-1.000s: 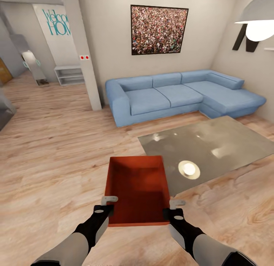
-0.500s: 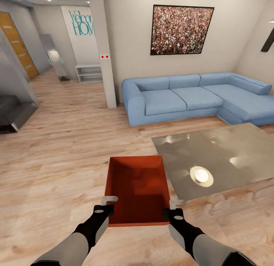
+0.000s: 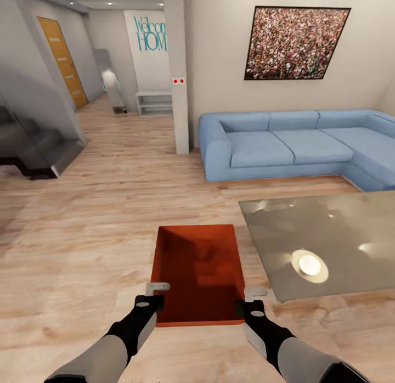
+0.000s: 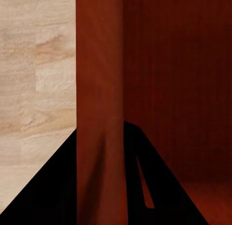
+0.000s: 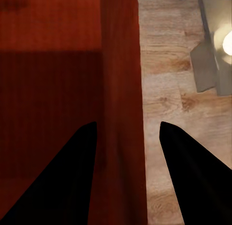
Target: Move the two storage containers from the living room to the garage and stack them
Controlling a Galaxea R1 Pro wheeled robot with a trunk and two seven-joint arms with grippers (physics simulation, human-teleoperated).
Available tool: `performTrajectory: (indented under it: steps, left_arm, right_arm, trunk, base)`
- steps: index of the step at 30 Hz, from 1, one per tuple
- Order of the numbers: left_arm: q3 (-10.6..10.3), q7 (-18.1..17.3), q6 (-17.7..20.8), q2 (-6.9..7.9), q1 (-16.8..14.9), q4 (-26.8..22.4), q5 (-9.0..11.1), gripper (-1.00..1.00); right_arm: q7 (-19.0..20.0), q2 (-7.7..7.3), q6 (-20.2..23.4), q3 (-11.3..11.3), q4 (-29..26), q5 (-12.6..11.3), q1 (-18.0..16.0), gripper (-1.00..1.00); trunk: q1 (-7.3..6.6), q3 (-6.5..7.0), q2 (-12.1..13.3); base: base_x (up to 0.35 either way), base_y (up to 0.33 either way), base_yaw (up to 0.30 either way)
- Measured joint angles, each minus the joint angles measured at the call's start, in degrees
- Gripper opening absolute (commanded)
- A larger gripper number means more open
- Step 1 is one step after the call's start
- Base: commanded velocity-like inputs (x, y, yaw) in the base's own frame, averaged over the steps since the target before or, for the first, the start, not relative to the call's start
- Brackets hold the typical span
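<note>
Still in the living room: one bin (image 3: 198, 273) carried between both tools, garage not reached.

Head view: the left tool (image 3: 155, 296) and right tool (image 3: 248, 298) each straddle a side wall at the bin's near end, holding it level above the wood floor (image 3: 82, 235), beside the glass desk (image 3: 329, 235), with the sofa (image 3: 285, 144) beyond and an orange door (image 3: 61, 62) far down the hall. To carry well, I would keep both arms matched and the bin flat while steering past the desk. Left wrist view: the fingers (image 4: 58, 186) straddle the thin wall (image 4: 99, 89), which the head view cannot resolve. Right wrist view: its fingers (image 5: 63, 176) stand open astride that side's wall, with the desk's corner (image 5: 208, 60) close by.
</note>
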Motion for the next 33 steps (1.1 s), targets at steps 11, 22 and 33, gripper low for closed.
performTrajectory:
  steps: [11, 22, 33]
  left_arm:
    - [0.03, -0.02, -0.02, 0.0, -0.02, 0.08, -0.01, -1.0]
    - [0.01, -0.03, -0.04, 0.02, -0.01, 0.06, 0.0, -1.0]
    - [0.02, 0.01, -0.05, -0.01, 0.0, 0.0, 0.0, -1.0]
  right_arm:
    - [0.0, 0.02, 0.0, 0.01, 0.05, -0.01, 0.0, -1.0]
    - [-0.01, 0.02, -0.01, -0.02, 0.03, 0.03, 0.0, -1.0]
    - [-0.01, -0.02, 0.0, 0.01, -0.05, 0.01, 0.0, -1.0]
  trunk:
    - [0.0, 0.0, 0.0]
    - [0.0, 0.0, 0.0]
    - [0.0, 0.0, 0.0]
  base:
    - [0.0, 0.0, 0.27]
    - [0.0, 0.0, 0.27]
    - [0.0, 0.0, 0.269]
